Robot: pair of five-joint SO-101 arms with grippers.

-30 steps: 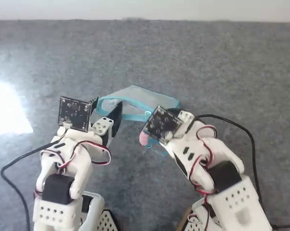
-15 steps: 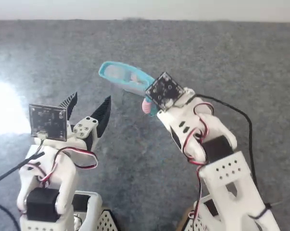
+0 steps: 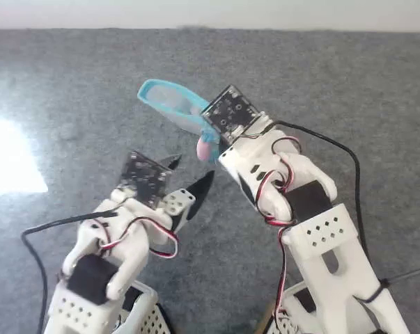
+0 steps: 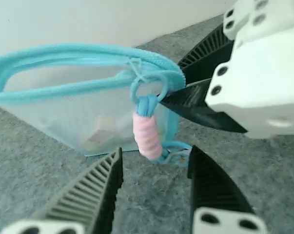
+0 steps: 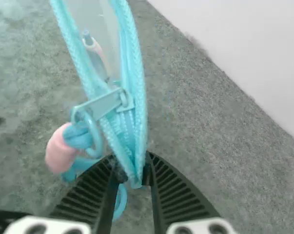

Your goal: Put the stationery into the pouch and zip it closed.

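Zipper end of pouch (image 5: 134, 83) clamped inside right end effector (image 5: 132, 178)

You have a grey, speckled, felt-like table covering (image 3: 349, 90) under everything, meeting a plain white wall (image 3: 210, 12) along its far edge; a bright white patch of glare (image 3: 8, 156) lies on the covering at the high view's left side

Lots of room over the table (image 3: 321, 83) beyond the pouch (image 3: 169, 104). Near end of the pouch is crowded tho: right gripper (image 5: 132, 170) clamped on it, pink zipper pull (image 3: 207, 148) dangling, left gripper (image 3: 191, 172) spread wide just short of it.
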